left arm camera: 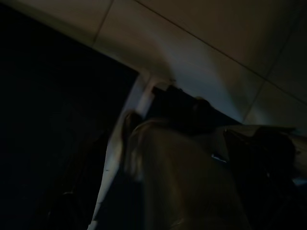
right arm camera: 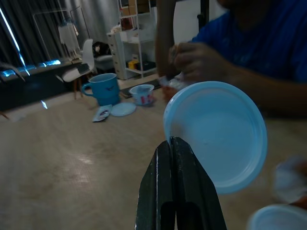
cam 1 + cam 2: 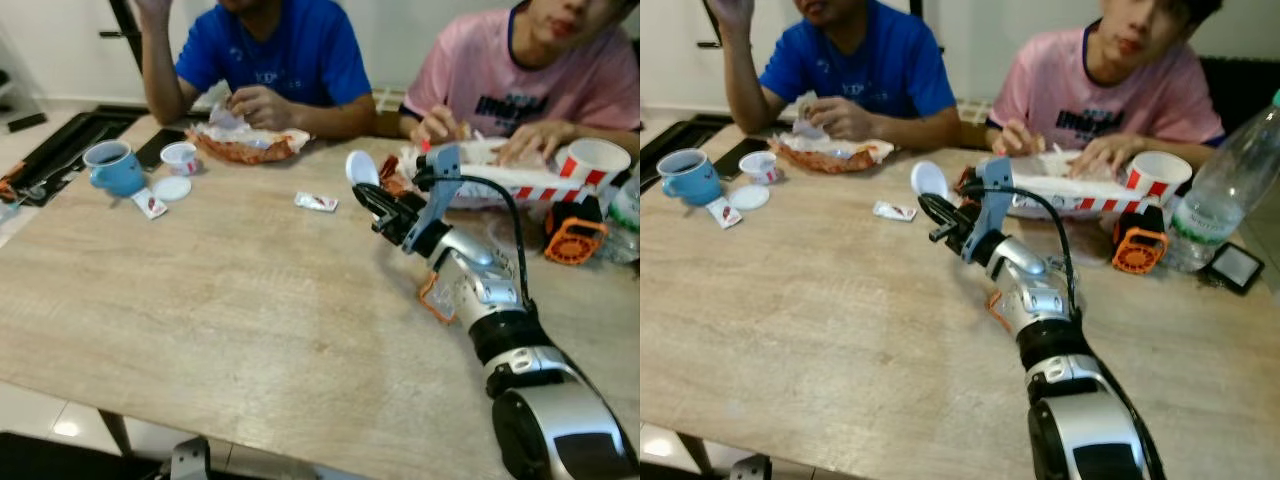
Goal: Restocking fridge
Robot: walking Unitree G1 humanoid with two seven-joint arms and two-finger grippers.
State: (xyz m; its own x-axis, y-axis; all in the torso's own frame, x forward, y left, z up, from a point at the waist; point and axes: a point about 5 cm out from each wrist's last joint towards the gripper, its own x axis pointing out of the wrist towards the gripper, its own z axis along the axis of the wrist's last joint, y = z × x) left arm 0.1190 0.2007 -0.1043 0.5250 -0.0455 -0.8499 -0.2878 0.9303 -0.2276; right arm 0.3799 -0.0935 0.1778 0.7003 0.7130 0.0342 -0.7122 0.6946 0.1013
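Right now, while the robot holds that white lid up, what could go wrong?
The right claw pinches only the rim of the lid, so it could slip out and drop onto the table. The arm is stretched close to a person's hand and the food wrappers, so a swing might bump them. The plastic bottle stands upright at the table's right and might topple if the arm swings that way.

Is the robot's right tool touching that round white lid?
Touching. In the right wrist view the right tool has its two black fingers pressed together on the rim of the white lid, holding it up above the table.
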